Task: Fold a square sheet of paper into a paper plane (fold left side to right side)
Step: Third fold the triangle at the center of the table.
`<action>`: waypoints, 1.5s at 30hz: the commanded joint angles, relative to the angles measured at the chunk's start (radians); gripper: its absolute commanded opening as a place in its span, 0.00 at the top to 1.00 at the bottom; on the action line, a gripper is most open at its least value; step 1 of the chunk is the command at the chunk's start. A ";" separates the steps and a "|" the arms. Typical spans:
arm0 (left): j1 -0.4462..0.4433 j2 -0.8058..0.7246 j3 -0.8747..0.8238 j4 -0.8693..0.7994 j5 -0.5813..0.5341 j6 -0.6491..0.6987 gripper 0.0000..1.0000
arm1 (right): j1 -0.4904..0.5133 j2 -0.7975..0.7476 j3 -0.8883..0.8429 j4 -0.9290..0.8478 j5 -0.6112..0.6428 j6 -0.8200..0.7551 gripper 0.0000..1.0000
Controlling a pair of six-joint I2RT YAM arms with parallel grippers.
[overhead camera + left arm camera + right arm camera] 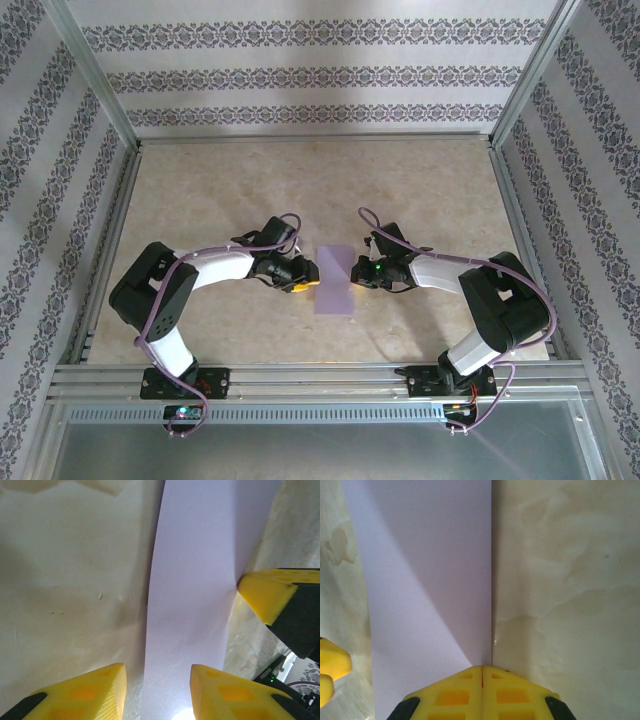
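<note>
Two grippers meet over table [200, 190] centre. Left gripper [303, 279] at 9 o'clock of square sheet of paper [335, 283]: fingers [85, 695] part-spread astride sheet's near end, nothing visibly clamped. Right gripper [360, 270] at sheet's 3 o'clock: fingers [455, 695] pressed together, tip on straight right edge. Sheet lies on table as narrow lavender strip, long axis 6–12 o'clock. Judged: paper light, limp, slides readily on smooth top, creases for good; pin with one tip, lift free edge with other.
</note>
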 commanded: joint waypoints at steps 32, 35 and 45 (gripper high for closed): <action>-0.058 0.048 0.035 0.024 -0.013 -0.011 0.80 | 0.011 -0.016 0.010 -0.010 0.023 -0.027 1.00; -0.058 0.039 0.028 0.024 -0.018 -0.015 0.90 | 0.011 -0.040 0.016 -0.011 0.030 -0.045 0.96; -0.059 -0.019 -0.001 0.051 -0.066 -0.086 1.00 | 0.045 -0.263 0.017 -0.083 0.115 -0.196 0.55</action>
